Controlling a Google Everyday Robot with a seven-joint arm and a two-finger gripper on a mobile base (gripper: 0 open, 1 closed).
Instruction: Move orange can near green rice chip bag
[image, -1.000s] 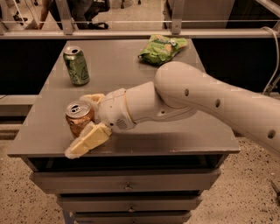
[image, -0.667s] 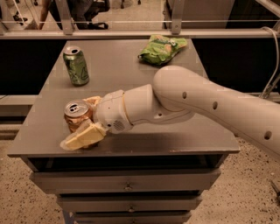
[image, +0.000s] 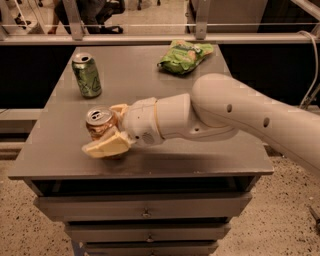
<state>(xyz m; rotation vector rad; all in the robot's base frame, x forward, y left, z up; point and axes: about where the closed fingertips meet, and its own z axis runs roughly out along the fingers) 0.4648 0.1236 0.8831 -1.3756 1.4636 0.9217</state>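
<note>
The gripper (image: 108, 129) is now clasping the orange can (image: 99, 123), nudging it upward; the green rice chip bag (image: 184, 55) is lying well beyond.

No legible txt is showing anywhere. Marks on orange can (image: 100, 124), green can (image: 87, 76) & green rice chip bag (image: 185, 56) are coming out too small to read. The gripper (image: 104, 131) is clamping orange can, front-left of table (image: 150, 80).
</note>
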